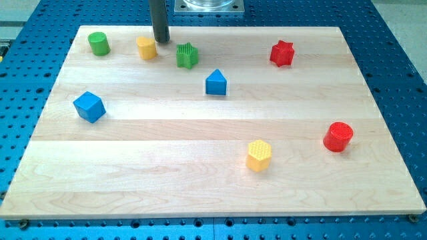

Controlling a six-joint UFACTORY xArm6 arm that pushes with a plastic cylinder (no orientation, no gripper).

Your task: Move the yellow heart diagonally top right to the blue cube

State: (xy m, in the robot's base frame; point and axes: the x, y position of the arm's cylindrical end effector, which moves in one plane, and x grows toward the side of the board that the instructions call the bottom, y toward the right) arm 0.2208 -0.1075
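Because the arm carries only a straight rod, there are no fingers to open or close and nothing is held; my tip (161,41) can only shove things along the worktop (200,153). It stands near the view's top edge, just beside the yellow heart (146,48), at about the heart's 1 o'clock, and whether it touches the block cannot be told.

That placement looks right for the job. The blue cube (89,107) lies well apart from the heart, toward the heart's 7 o'clock, and the heart is meant to finish at the cube's 1 o'clock, diagonally up and to the view's right of it. A push from the heart's upper right would drive it down and left, so the tip's side seems well chosen, though the heart has most of its way yet to go.

Other blocks sit clear of that path: a green cylinder (99,43) at the heart's 9 o'clock, a green star (187,55) at its 3 o'clock, and a blue house-shaped block (215,83) farther right. Overshoot is the likely risk, since a sliding heart may rotate off the rod.
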